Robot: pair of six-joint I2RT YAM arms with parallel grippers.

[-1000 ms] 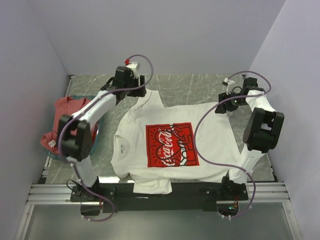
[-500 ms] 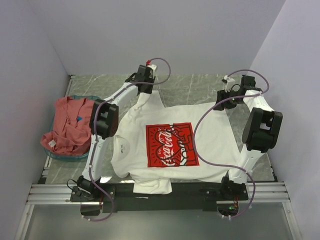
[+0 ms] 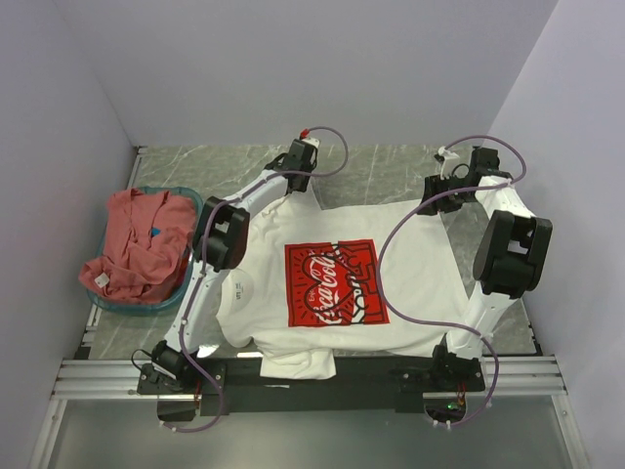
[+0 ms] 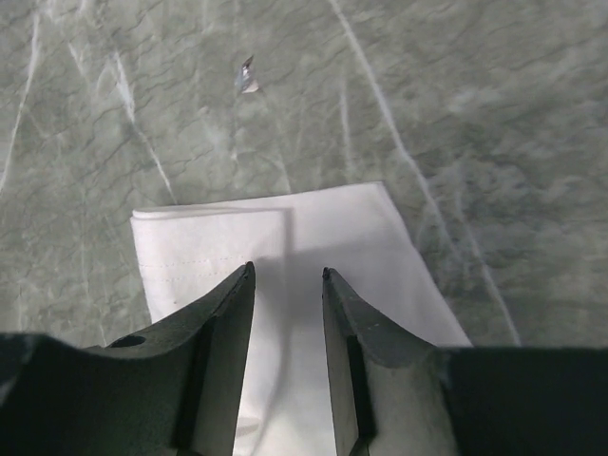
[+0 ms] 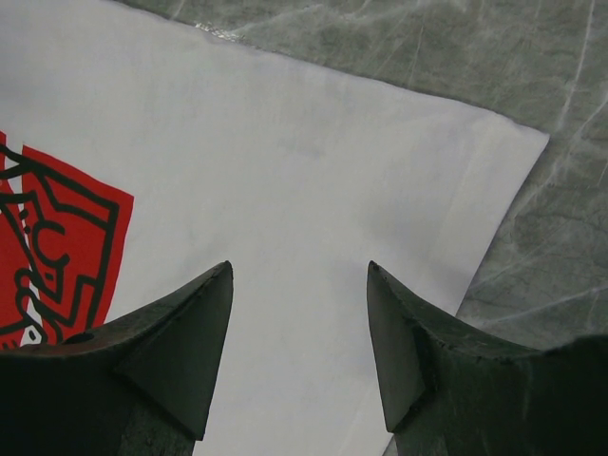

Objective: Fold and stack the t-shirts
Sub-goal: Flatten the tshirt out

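Note:
The white t-shirt (image 3: 391,254) with the red Coca-Cola print (image 3: 334,283) lies spread flat on the table, collar to the left. My left gripper (image 3: 289,182) is open just above its far sleeve (image 4: 285,218), with nothing between the jaws (image 4: 288,274). My right gripper (image 3: 428,207) is open over the shirt's far right hem corner (image 5: 475,161), its jaws (image 5: 299,271) wide and empty. The salmon-red t-shirt (image 3: 137,244) lies crumpled in the basket at the left, its white tag showing.
The teal basket (image 3: 146,307) stands at the table's left edge. A small shiny scrap (image 4: 247,76) lies on the grey marble table (image 3: 381,171) beyond the sleeve. The white shirt's near sleeve (image 3: 298,363) hangs over the front rail.
My left arm has swung right, from beside the basket to the white shirt's far sleeve. The right arm has barely moved. The white shirt lies as before.

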